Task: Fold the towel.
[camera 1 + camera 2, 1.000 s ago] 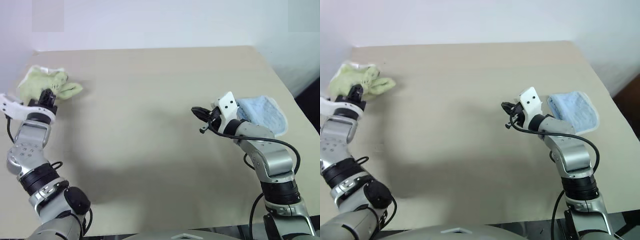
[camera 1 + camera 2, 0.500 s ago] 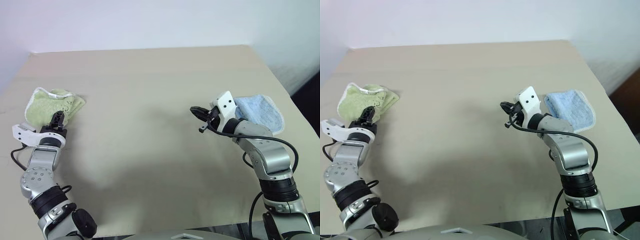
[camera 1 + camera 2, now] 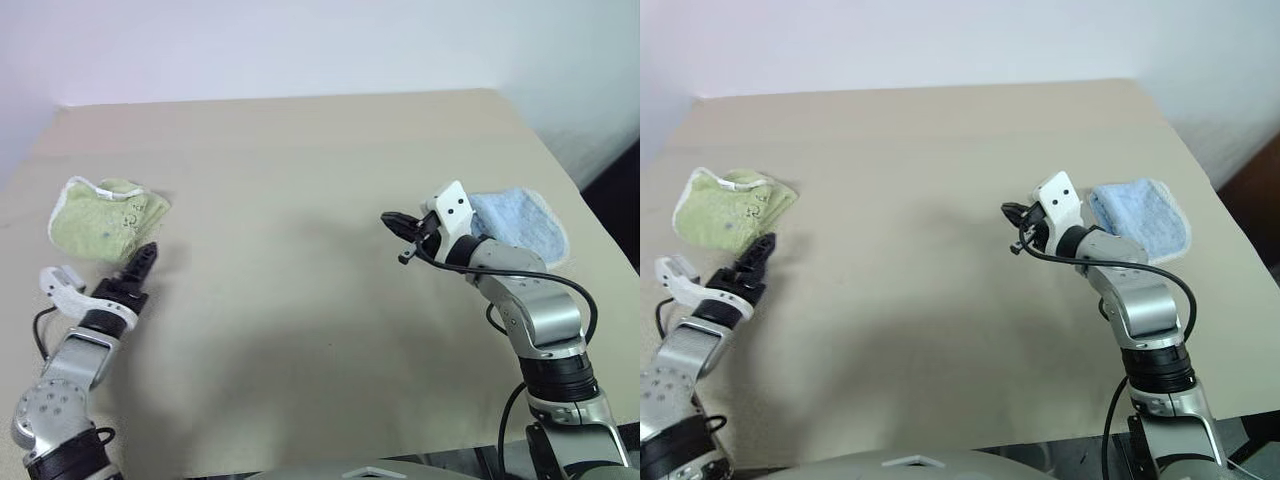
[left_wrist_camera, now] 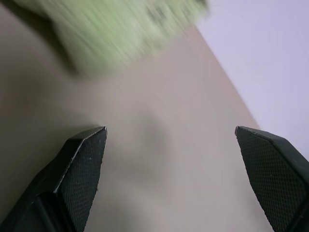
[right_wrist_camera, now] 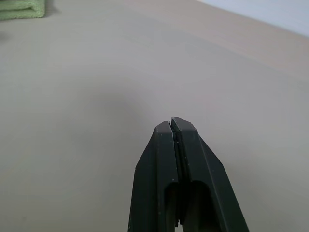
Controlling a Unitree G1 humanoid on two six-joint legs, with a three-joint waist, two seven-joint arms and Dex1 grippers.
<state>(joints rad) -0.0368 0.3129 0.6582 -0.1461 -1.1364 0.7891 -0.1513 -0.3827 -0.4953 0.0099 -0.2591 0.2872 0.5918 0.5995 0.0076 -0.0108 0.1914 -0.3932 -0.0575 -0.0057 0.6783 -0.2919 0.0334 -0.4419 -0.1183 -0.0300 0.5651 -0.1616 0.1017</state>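
Observation:
The light green towel (image 3: 108,218) lies bunched in a loose fold at the left side of the table, its white edging showing along the far edge. It also shows in the left wrist view as the towel (image 4: 120,29). My left gripper (image 3: 138,262) hovers just in front of it, a short way nearer to me, open and empty; its fingers (image 4: 82,159) stand wide apart over bare tabletop. At the right of the table's middle my right gripper (image 3: 392,220) is held above the surface, shut on nothing, with its fingertips (image 5: 172,126) pressed together.
A smaller light blue towel (image 3: 522,226) with white edging lies folded at the right edge, behind my right forearm. The beige table (image 3: 300,300) stretches wide between the two arms. A pale wall stands behind the far edge.
My left gripper has opened, let go of the green towel and drawn back toward me and downward. The towel now rests on the table. The right arm has stayed still.

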